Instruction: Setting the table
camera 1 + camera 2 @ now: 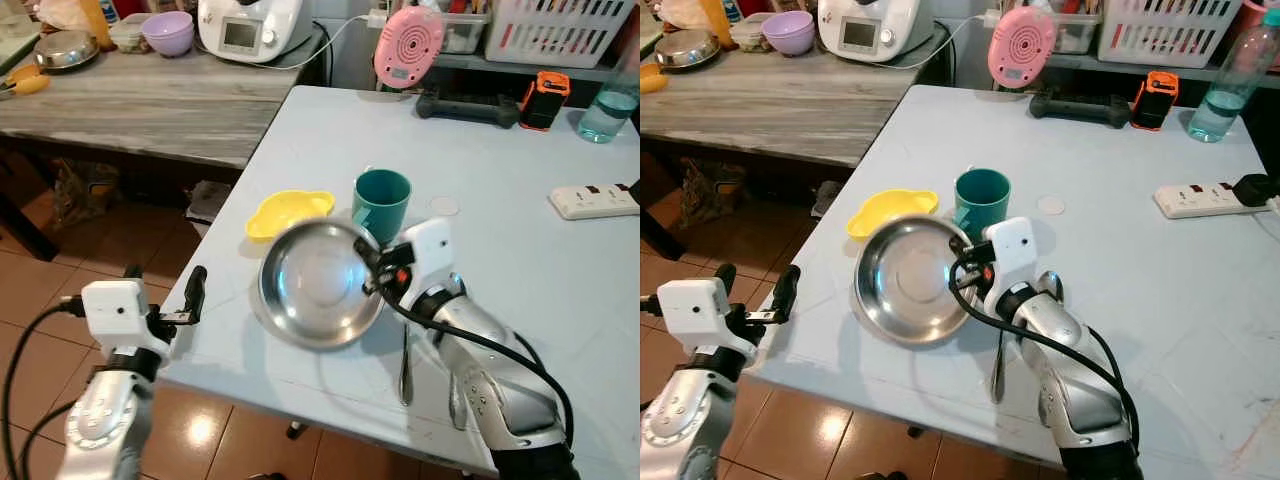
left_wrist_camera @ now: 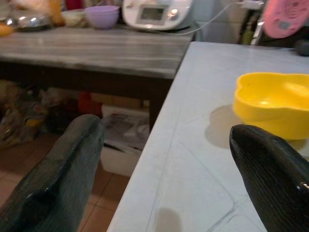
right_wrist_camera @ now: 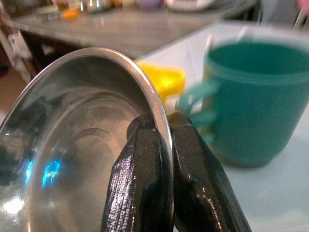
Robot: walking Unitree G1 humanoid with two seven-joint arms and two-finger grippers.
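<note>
We reach our right gripper (image 3: 161,140) over the table (image 1: 520,180), fingers pinched on a steel bowl's (image 1: 318,283) rim. Our left gripper (image 1: 165,293) hovers spread at the table's edge.

I see polished mirror-finish metal on the bowl (image 1: 318,285), glossy plastic on the teal mug (image 1: 382,203) and yellow dish (image 1: 287,213), matt smooth white table (image 1: 520,270).
</note>
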